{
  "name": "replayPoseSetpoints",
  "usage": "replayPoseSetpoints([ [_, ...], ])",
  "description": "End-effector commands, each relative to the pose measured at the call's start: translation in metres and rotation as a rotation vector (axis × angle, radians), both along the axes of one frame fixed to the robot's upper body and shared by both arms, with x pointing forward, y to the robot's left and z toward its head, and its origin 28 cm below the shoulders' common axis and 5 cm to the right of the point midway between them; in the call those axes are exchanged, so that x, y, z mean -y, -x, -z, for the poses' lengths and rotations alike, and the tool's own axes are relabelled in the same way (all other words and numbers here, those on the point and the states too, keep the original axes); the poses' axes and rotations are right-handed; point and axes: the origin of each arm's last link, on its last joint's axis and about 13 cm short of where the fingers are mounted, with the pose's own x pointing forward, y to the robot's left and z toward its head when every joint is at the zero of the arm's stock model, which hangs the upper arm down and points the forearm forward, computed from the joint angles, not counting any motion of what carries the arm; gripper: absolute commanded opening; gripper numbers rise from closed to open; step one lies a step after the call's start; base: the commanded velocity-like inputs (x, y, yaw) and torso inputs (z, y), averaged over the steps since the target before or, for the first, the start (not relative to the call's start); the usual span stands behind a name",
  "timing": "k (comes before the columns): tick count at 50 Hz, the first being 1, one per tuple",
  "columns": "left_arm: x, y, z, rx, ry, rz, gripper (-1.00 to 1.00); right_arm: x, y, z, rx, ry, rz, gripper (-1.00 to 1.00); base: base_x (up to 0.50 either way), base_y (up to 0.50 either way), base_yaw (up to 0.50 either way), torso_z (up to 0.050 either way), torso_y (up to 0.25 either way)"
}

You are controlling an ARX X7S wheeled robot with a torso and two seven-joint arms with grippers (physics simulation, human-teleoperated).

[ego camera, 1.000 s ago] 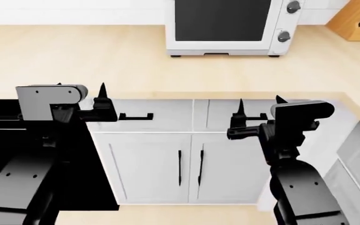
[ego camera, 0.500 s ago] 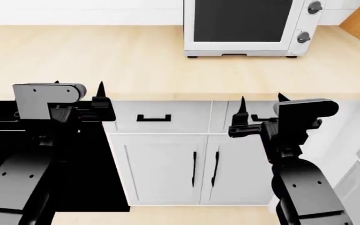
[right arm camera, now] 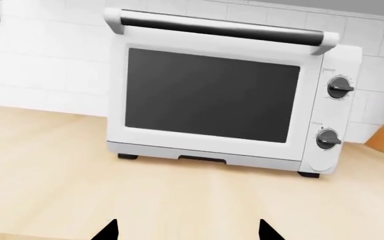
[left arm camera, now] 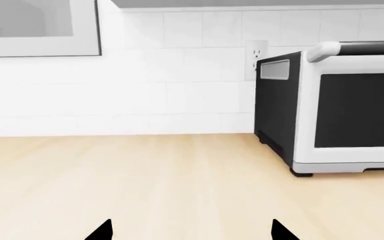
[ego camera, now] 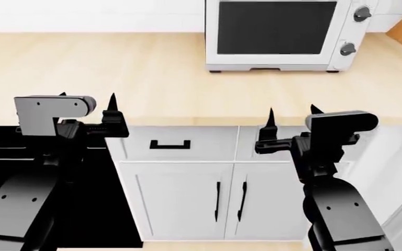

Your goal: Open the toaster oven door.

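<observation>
Standing back from the counter, the robot has both arms held low at the countertop's (ego camera: 117,78) front edge, well short of the toaster oven (ego camera: 282,35), which sits at the back against the tiled wall (left arm camera: 178,75), off to the robot's right of centre. The toaster oven door (right arm camera: 212,95) is shut flat against the body, its silver bar handle (right arm camera: 220,31) running along the top edge, with the two knobs (right arm camera: 339,88) beside it on the right.

The left gripper (ego camera: 111,121) and right gripper (ego camera: 290,125) both show two dark prongs standing apart with nothing between them, so each looks released and empty.

The right arm seems the natural one to use, since its wrist view faces the door nearly square on. To do the reach well, I'd say it should travel forward and rise to the height of the bar, keep the prongs spread, and straddle the bar near its middle instead of toward one end. Since the hinge is probably along the bottom, the pull should arc outward and down, not straight back, or the light oven may slide on the wood.
</observation>
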Motion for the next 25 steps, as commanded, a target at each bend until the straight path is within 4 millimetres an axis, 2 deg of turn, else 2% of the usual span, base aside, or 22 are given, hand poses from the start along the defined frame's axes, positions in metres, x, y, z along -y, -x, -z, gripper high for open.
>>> replayPoseSetpoints([
  [1, -0.0006, 0.0007, 0.0013, -0.001, -0.001, -0.001, 1.0, -0.0009, 0.0, -0.0002, -0.001, 0.003, -0.001, 1.0, 0.2, 0.0, 0.0, 0.0, 0.0],
  [25, -0.0015, 0.0014, 0.003, 0.0, -0.003, -0.001, 1.0, -0.0012, 0.0005, -0.0014, 0.0, 0.001, 0.0, 1.0, 0.23, 0.0, 0.0, 0.0, 0.0],
])
